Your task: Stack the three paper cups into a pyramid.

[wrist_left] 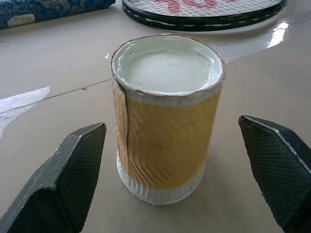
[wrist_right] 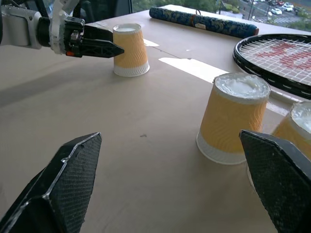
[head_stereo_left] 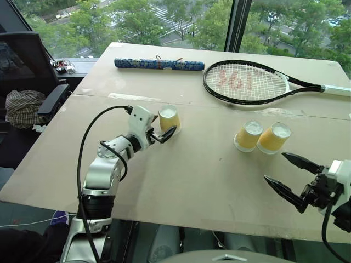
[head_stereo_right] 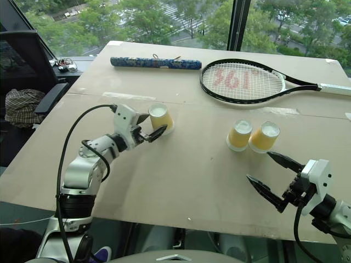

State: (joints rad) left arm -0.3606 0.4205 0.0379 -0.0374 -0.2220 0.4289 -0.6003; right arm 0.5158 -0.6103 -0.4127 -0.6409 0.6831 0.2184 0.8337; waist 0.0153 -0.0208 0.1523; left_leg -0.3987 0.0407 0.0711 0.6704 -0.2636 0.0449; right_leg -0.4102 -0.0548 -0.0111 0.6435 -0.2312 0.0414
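Observation:
Three paper cups stand upside down on the table [head_stereo_left: 192, 181], yellow-orange with white bases up. One cup [head_stereo_left: 169, 118] stands alone left of centre. My left gripper [head_stereo_left: 162, 126] is open, with a finger on either side of this cup; the left wrist view shows gaps between the cup [wrist_left: 165, 131] and both fingers. The other two cups [head_stereo_left: 248, 135] [head_stereo_left: 273, 137] stand side by side to the right, nearly touching. My right gripper [head_stereo_left: 274, 167] is open and empty, just in front of that pair, near the table's front edge.
A tennis racket [head_stereo_left: 247, 83] lies at the back right, behind the cup pair. A blue patterned roll [head_stereo_left: 159, 64] lies along the far edge. A black chair [head_stereo_left: 27, 66] with a checked cloth [head_stereo_left: 24, 107] stands off the table's left side.

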